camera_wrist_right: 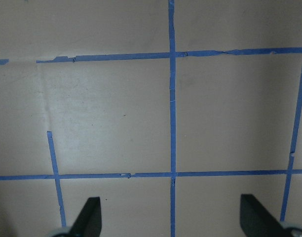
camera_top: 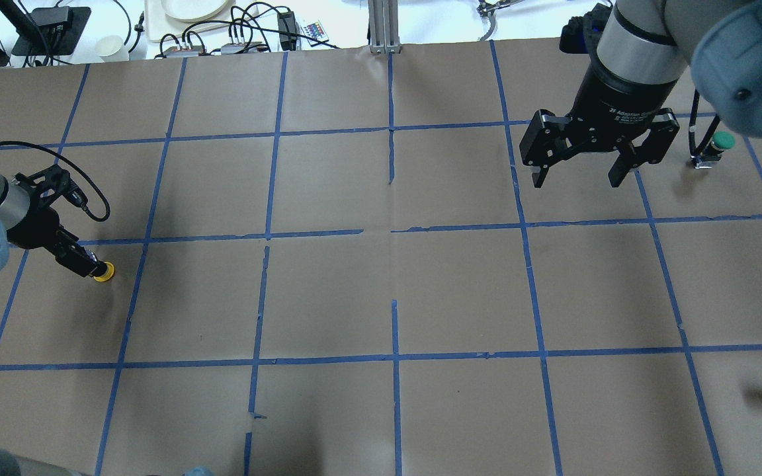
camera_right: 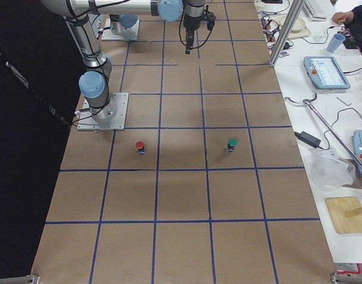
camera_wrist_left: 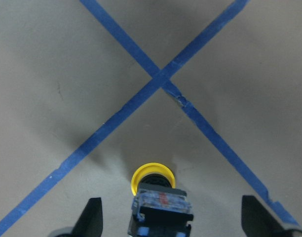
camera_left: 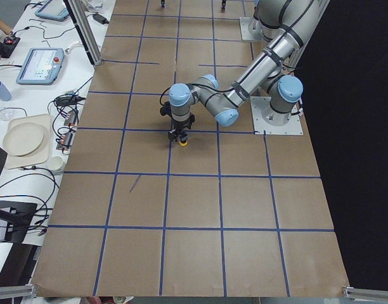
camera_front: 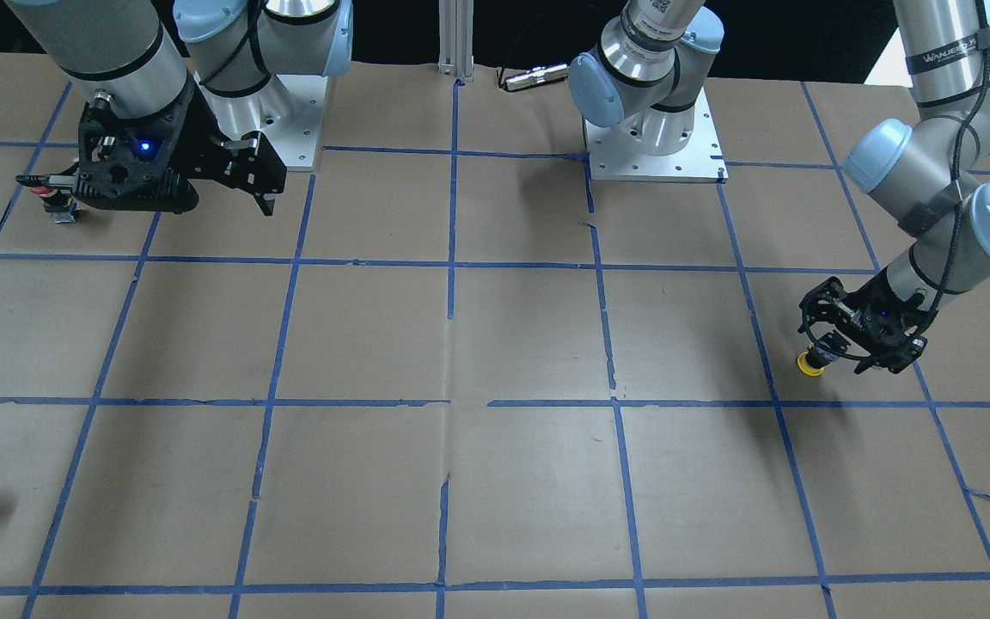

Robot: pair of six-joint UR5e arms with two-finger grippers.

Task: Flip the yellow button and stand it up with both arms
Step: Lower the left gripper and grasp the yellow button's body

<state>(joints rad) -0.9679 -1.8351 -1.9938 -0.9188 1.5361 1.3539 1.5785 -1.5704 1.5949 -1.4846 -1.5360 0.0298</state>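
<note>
Left pincer [camera_wrist_left: 170,212] hovers above the small yellow-capped black-bodied push-button [camera_wrist_left: 160,200] on the counter [camera_wrist_left: 67,74], jaws wide, touching neither side; its cap points away from the wrist. Right pincer [camera_top: 577,180], equally wide, hangs well apart.

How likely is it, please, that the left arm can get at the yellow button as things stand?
Probably yes: the left tool is open over the yellow button, nothing in the way.
</note>
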